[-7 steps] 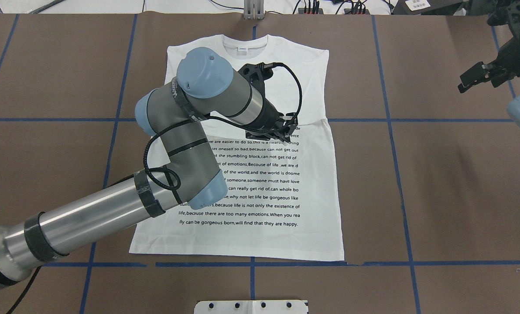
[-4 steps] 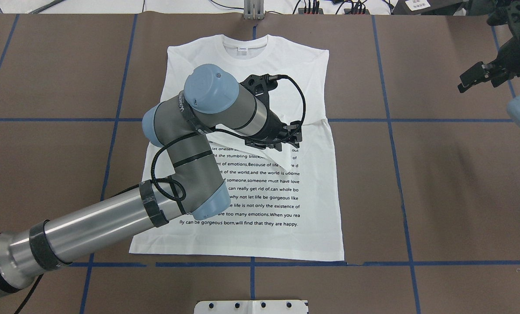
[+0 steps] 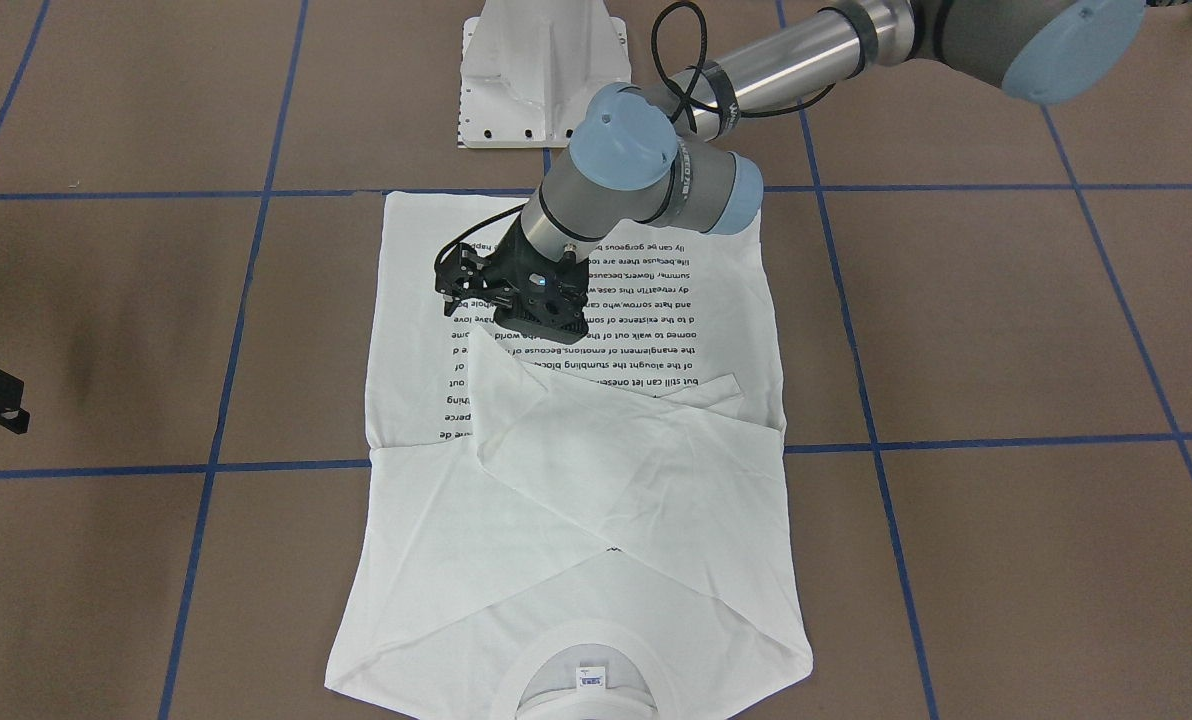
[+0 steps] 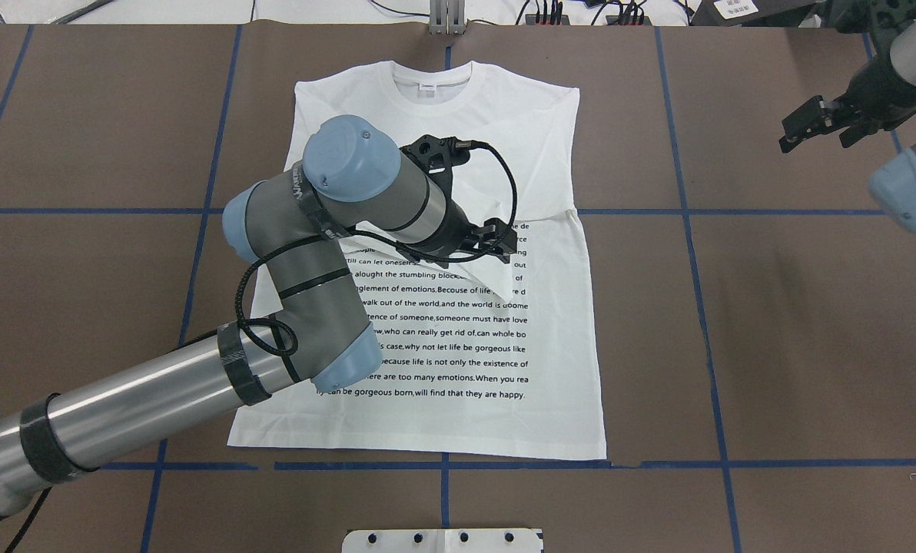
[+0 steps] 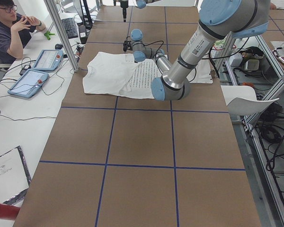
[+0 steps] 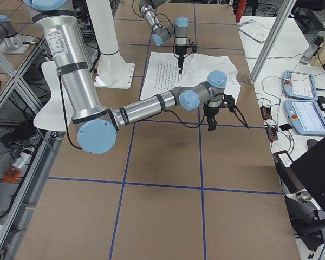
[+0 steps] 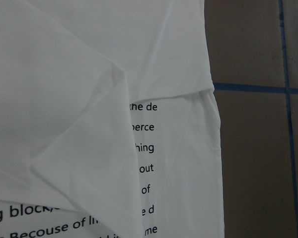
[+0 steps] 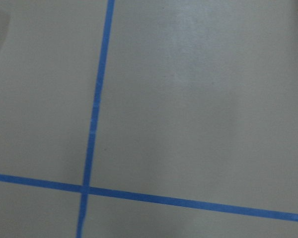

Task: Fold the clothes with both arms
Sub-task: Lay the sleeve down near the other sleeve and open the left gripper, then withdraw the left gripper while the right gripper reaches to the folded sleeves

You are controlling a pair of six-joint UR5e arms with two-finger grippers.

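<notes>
On brown table: white T-shirt, sleeve flap folded across print.
Left gripper above flap edge, whether open or shut can't be told; right gripper released, well apart.

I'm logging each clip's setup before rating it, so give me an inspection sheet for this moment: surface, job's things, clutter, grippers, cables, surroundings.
Surface: brown table marked with a blue tape grid.
Job's things: white shirt lies flat, printed text up, collar at the far edge; a sleeve is folded across the chest.
Clutter: nothing seen on the table.
Grippers: left gripper is low over the shirt at the sleeve's end, whether open or shut cannot be told; right gripper hangs open over bare table, away from the shirt.
Cables: black cable loops over the left wrist above the shirt.
Surroundings: a seated person at a side desk with tablets; white base.
</notes>
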